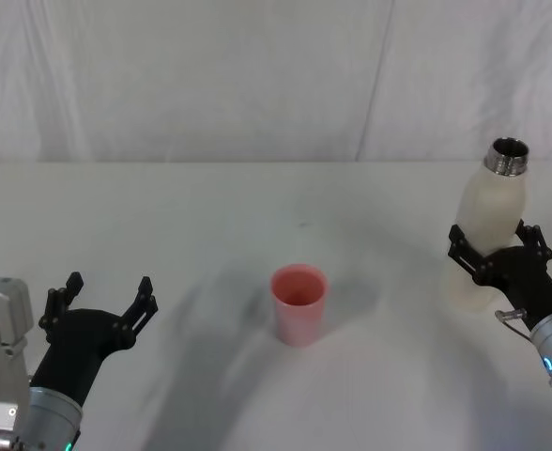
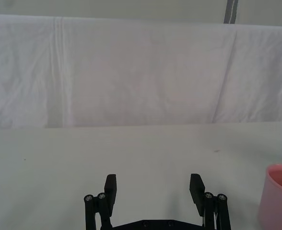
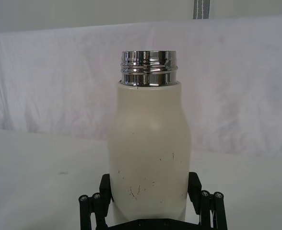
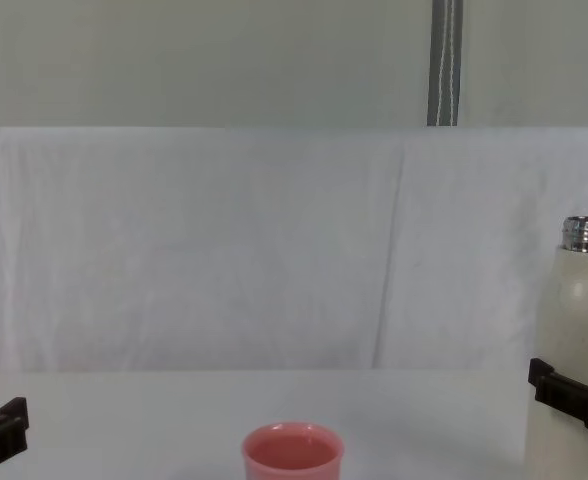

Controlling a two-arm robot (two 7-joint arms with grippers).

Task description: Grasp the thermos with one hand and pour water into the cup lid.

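Left gripper rests wide open at the table's left side, holding nothing. Pink cup lid stands in the middle. On the right, the right gripper has its jaws around the lower body of the upright thermos, so the pour must tip leftward toward the cup lid.

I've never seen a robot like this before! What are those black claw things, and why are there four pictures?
The black claws are the robot's grippers, which work like hands. The four pictures come from four cameras: one on its head looking down, one on its chest looking across the table, and one on each wrist. On the white table stands a small pink cup lid in the middle. On the robot's right stands a tall cream thermos with its shiny neck uncovered. The right gripper has its fingers on both sides of the thermos. The left gripper waits open at the left, holding nothing.
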